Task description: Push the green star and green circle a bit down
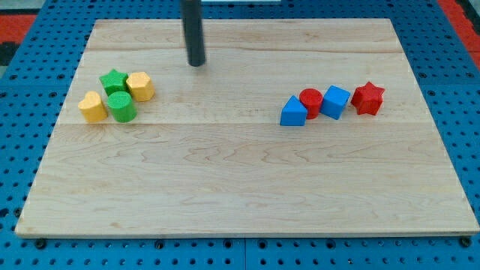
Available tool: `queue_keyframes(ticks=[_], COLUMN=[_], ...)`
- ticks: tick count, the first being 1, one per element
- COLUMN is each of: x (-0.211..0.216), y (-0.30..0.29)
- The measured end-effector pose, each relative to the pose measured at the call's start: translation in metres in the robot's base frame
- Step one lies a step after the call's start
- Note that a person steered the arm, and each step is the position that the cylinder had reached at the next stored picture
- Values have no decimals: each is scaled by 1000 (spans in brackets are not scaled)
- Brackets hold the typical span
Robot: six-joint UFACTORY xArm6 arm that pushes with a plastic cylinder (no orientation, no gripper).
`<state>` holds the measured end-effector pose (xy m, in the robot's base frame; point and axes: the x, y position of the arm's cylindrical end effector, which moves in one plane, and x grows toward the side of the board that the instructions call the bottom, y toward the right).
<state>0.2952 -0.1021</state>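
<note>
The tip (pixel 196 64) touches nothing; the rod has no jaws to open. The green star (pixel 113 80) and green circle (pixel 121 106) lie toward the view's left and slightly below the tip, well apart from it. By appearances the push has not begun.

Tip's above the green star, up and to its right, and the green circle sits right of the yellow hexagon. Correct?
Half right. The camera view shows my tip up and right of the green star, but the green circle sits lower left of the yellow hexagon.
</note>
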Motion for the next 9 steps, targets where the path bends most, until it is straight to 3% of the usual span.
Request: queue_keyframes(ticks=[2, 5, 9], x=[11, 52, 65], y=[-112, -119, -122])
